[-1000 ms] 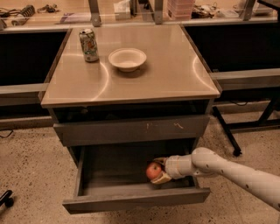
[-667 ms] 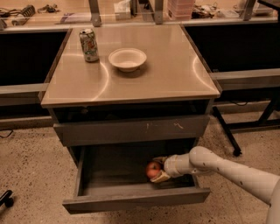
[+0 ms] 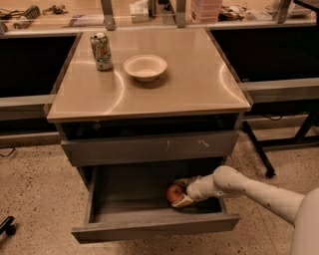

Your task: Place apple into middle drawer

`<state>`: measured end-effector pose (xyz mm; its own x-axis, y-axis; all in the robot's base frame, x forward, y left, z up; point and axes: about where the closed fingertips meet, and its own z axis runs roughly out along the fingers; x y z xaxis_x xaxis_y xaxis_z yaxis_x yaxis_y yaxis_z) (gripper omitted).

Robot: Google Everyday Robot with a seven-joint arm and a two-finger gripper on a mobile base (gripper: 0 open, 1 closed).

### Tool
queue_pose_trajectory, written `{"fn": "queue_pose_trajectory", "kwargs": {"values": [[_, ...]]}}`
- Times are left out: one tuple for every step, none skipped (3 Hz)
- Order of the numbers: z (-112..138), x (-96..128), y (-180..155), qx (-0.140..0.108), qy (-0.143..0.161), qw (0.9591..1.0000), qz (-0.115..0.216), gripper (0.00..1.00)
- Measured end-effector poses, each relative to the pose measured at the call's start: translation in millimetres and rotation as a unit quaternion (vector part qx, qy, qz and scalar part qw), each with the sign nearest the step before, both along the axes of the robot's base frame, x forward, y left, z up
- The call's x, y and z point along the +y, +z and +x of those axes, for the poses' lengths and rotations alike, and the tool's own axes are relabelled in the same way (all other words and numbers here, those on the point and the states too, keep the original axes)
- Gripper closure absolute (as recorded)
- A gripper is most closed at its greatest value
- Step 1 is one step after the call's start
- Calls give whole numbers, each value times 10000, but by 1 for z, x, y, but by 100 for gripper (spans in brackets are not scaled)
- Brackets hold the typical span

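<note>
A: Where was the apple (image 3: 173, 192)?
B: In the open middle drawer (image 3: 149, 226), 3 o'clock of centre. The gripper (image 3: 178, 193) reached in from 3 o'clock and was clamped on it.
A: Step?
B: Placing. The next move likely called for releasing, then withdrawing cleanly.

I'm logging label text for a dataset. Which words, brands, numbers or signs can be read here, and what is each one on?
Readable text: none.
Soda can: printed label, too blurred to read.
Clutter on the back counter: too small to read.
Closed drawer front: pale scratches, not writing.
End effector, holding the apple inside the open middle drawer: no markings visible.
</note>
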<state>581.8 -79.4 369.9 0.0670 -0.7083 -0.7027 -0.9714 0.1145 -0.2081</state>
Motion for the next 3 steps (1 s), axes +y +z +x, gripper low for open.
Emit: {"fn": "queue_pose_trajectory", "kwargs": {"values": [[0,0,0,0,0,10000,0,58],[0,0,0,0,0,10000,0,34],[0,0,0,1,1,10000,0,11]]}}
